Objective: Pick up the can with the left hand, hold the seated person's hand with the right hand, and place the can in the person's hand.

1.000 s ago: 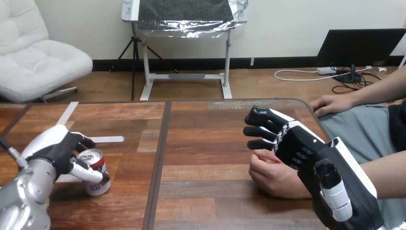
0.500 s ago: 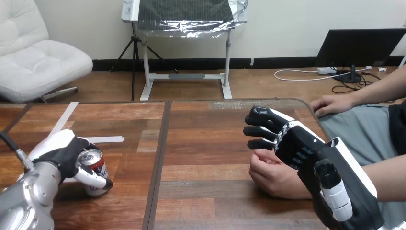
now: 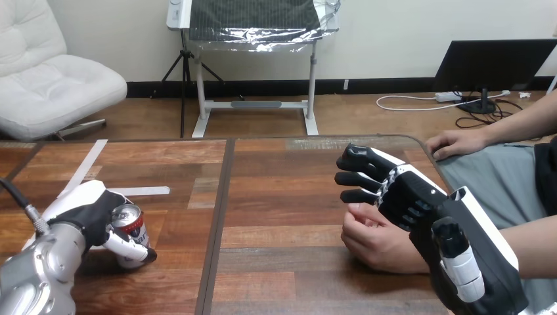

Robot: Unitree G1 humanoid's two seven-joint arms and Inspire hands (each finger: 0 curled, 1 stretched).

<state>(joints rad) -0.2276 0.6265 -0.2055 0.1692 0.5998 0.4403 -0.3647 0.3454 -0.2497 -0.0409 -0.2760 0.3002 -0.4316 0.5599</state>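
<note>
Though its lower part is partly hidden behind a robot finger, the can (image 3: 129,223) shows low at the desk's (image 3: 282,197) left, leaning slightly. Cannot tell whether it rests on the wood or is just clear of it. Left robot hand (image 3: 89,211) is round it, not yet closed on it, fingers curled round its side. Right robot hand (image 3: 410,197) hangs over the person's hand at the view's lower right (image 3: 371,243), fingers (image 3: 358,177) loosely extended, not wrapped round it. Contact between them is unclear, as the robot palm covers the wrist. The person's hand at the view's upper right (image 3: 453,143) rests on the person's knee, beside the desk's far corner.
</note>
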